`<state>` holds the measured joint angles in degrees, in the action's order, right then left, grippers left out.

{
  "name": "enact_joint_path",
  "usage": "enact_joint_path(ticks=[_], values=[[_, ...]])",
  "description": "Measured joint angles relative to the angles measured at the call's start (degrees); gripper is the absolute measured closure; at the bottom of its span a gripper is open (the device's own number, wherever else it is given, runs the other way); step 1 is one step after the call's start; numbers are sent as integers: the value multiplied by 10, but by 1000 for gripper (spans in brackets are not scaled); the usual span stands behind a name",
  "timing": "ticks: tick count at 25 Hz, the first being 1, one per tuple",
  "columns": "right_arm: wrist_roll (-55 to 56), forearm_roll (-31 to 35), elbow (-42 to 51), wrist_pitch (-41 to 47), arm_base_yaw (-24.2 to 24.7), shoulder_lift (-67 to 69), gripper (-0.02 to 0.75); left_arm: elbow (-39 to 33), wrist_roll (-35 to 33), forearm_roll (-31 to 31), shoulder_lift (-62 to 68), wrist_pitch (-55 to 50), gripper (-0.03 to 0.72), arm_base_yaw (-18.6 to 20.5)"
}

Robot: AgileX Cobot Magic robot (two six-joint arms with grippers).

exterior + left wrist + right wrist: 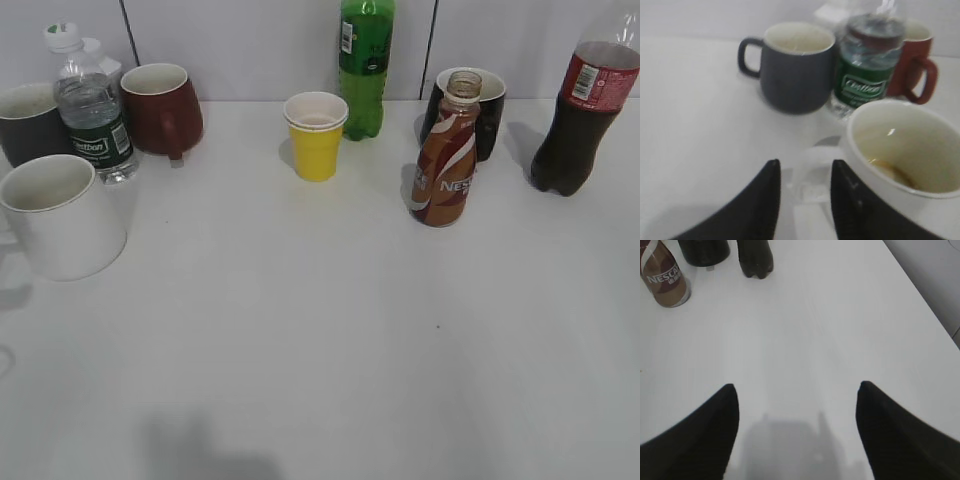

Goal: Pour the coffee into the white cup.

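Note:
The white cup (60,215) stands at the table's left. In the left wrist view it (910,135) has a little brown liquid at its bottom. My left gripper (805,167) is part open around the cup's handle, which sits between the two black fingers. The brown Nescafe coffee bottle (443,165) stands upright and uncapped right of centre; it also shows in the right wrist view (666,282). My right gripper (797,387) is open and empty above bare table, well short of the bottle. Neither gripper shows in the exterior view.
Behind the white cup stand a dark grey mug (25,120), a water bottle (92,110) and a red-brown mug (160,108). A yellow cup (316,135), green bottle (365,65), black mug (485,110) and cola bottle (585,110) line the back.

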<state>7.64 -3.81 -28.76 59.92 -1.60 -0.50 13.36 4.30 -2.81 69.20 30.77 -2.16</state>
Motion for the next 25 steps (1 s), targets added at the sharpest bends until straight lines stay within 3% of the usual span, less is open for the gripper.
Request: enact_joint_path(ticks=[3, 6, 16, 25], values=[[0, 1, 0, 0, 0, 0, 167, -14, 7, -12, 35, 34, 323, 0], [0, 1, 0, 0, 0, 0, 167, -21, 10, -12, 72, 93, 286, 0], [0, 1, 0, 0, 0, 0, 167, -21, 11, -10, 225, 276, 276, 0], [0, 1, 0, 0, 0, 0, 167, -21, 11, -10, 297, 340, 274, 0]])
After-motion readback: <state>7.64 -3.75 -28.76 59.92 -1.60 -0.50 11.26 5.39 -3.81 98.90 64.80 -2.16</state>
